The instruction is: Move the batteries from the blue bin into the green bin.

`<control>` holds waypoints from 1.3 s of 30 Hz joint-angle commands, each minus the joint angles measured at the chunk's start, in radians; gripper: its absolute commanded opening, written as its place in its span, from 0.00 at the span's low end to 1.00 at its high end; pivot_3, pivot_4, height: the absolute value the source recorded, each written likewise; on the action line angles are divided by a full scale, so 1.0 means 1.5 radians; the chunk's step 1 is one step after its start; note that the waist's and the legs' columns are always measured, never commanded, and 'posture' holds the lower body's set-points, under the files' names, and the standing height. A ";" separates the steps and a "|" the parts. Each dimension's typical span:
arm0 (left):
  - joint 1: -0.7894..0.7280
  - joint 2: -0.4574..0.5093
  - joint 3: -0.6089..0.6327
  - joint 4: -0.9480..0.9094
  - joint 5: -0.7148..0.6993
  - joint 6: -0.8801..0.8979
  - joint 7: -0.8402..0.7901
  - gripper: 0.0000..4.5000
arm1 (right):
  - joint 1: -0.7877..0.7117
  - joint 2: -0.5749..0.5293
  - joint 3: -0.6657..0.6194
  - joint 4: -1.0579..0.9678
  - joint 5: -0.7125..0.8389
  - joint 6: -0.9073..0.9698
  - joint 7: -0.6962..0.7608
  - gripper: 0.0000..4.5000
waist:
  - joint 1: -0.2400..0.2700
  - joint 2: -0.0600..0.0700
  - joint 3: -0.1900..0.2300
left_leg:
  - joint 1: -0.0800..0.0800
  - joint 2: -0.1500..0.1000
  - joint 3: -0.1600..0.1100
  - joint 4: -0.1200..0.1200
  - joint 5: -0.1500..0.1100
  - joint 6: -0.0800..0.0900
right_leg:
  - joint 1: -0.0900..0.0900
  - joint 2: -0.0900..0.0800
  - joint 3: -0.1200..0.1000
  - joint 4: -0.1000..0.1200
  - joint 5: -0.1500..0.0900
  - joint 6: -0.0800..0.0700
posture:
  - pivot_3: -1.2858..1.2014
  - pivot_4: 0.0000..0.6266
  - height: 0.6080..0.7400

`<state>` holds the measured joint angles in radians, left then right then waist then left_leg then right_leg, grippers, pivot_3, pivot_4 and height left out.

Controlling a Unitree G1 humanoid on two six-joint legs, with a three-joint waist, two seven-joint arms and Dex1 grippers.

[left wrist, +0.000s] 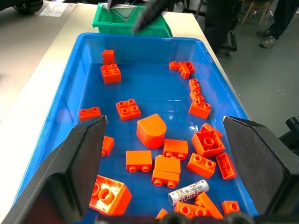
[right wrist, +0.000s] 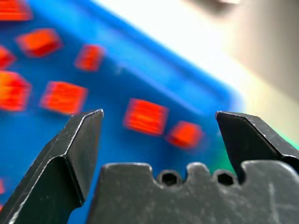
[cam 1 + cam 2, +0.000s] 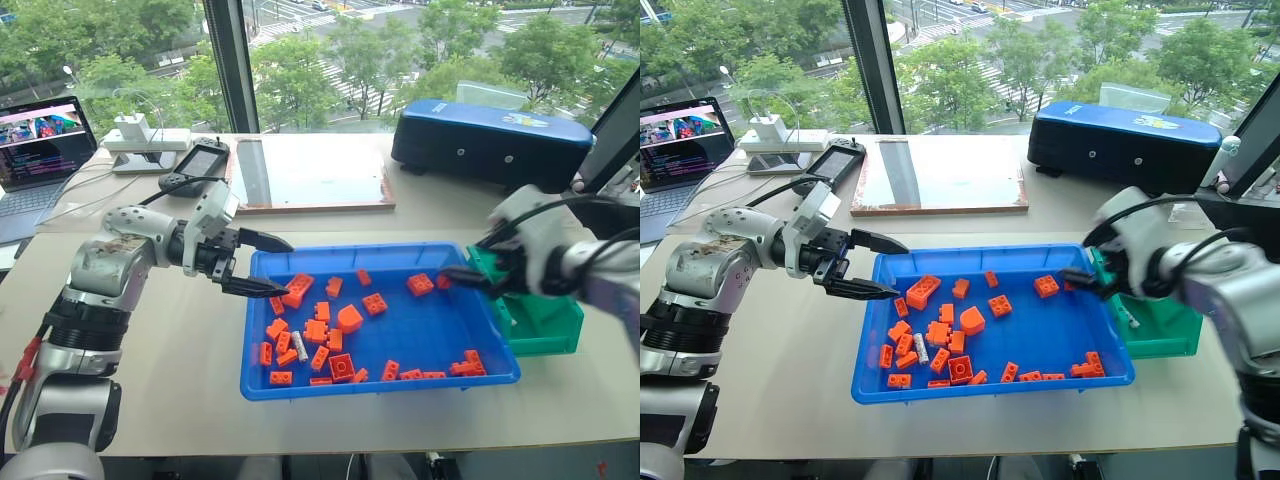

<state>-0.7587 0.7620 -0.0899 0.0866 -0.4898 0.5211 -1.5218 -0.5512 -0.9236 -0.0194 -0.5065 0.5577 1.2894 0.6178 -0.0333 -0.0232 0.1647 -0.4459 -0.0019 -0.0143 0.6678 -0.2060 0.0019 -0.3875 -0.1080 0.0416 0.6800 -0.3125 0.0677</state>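
Orange bricks (image 3: 316, 330), blue bin (image 3: 380, 384), green bin (image 3: 545, 322).

orange toy bricks (image 3: 318, 330) | laptop (image 3: 40, 150) | dark blue case (image 3: 490, 140) | wooden board (image 3: 310, 172) | handheld controller (image 3: 197, 165)

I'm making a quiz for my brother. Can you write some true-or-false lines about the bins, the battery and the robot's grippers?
1. A battery lies in the blue bin among orange bricks. True.
2. The green bin sits at the blue bin's left end. False: it sits at the right end.
3. The left gripper is shut on a brick. False: it is open and holds nothing.
4. The right gripper is open. True.
5. A battery lies in the green bin. True.
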 commanded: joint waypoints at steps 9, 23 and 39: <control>0.000 0.018 -0.007 -0.019 0.024 -0.019 0.008 0.95 | -0.097 0.173 0.193 -0.058 0.001 0.013 -0.041 1.00 | -0.004 0.000 0.000 | 0.000 0.000 -0.001 0.000 0.000 0.000 | 0.000 0.000 0.000 0.001 0.000 0.000 | 0.52 0.24 1.00; 0.023 0.041 0.008 -0.057 0.013 0.001 0.017 0.95 | -0.147 0.196 0.386 0.087 -0.128 -0.226 0.105 1.00 | -0.007 0.000 0.000 | 0.001 0.000 -0.001 0.000 0.000 0.000 | -0.001 0.001 -0.001 0.001 0.000 0.000 | 0.52 0.24 1.00; 0.038 0.053 0.014 -0.075 0.004 0.009 0.039 0.95 | -0.115 0.153 0.349 0.156 -0.228 -0.197 0.066 1.00 | -0.006 0.000 0.000 | 0.001 0.000 -0.001 0.000 0.000 0.000 | -0.001 0.001 -0.001 0.001 0.000 0.000 | 0.52 0.24 1.00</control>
<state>-0.6880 0.8316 -0.0947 -0.0113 -0.4734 0.5428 -1.4646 -0.7258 -0.6791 0.5403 -0.2852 0.2563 0.9770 0.7528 -0.0421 -0.0231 0.1647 -0.4450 -0.0017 -0.0157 0.6680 -0.2059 0.0018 -0.3885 -0.1072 0.0401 0.6823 -0.3125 0.0677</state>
